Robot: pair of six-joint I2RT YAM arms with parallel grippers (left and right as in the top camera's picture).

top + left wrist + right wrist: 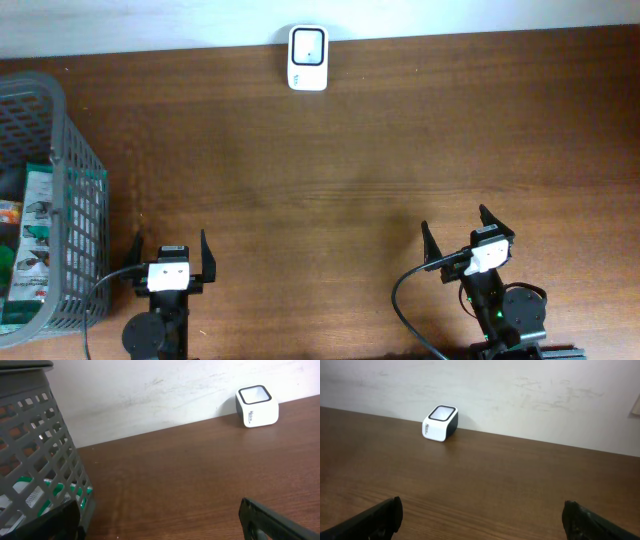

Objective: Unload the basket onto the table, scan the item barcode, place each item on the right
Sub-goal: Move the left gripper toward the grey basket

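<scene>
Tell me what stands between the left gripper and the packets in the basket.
The grey mesh wall of the basket rises between the left gripper and the packets. The basket is open on top.

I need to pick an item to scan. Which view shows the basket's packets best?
Overhead: it looks down into the grey basket onto the green-and-white packets. Left wrist glimpses them only through its wall; right wrist shows none.
</scene>
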